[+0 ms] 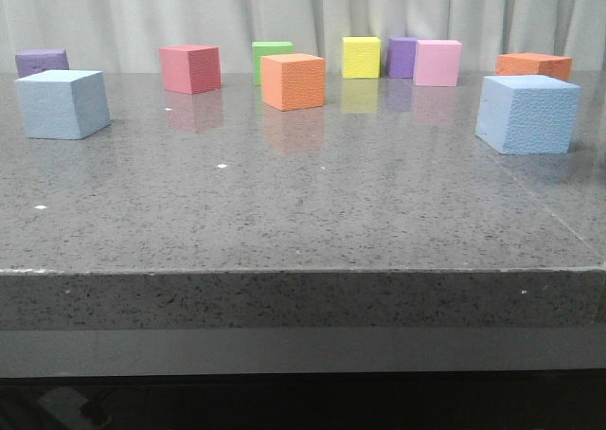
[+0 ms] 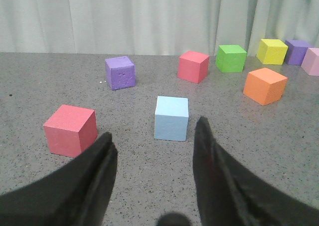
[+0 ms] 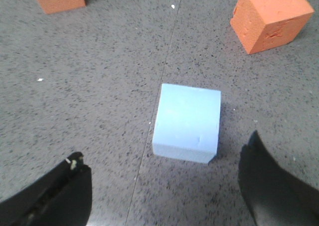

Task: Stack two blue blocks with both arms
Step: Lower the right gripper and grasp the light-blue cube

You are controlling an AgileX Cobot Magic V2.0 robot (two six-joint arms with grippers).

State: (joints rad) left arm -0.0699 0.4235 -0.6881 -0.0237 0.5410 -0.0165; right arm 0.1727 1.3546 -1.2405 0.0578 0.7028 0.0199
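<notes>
While glossy, speckled grey tabletop [image 1: 303,203] before curtain [image 1: 123,13]

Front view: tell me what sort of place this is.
Probably a robot test bench in a lab or studio, not a home. A speckled grey tabletop holds only loose coloured foam cubes, such as the two blue blocks, and a plain pale curtain closes off the background.

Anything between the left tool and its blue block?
No. In the left wrist view, only bare table separates the open left tool from the blue block.
</notes>
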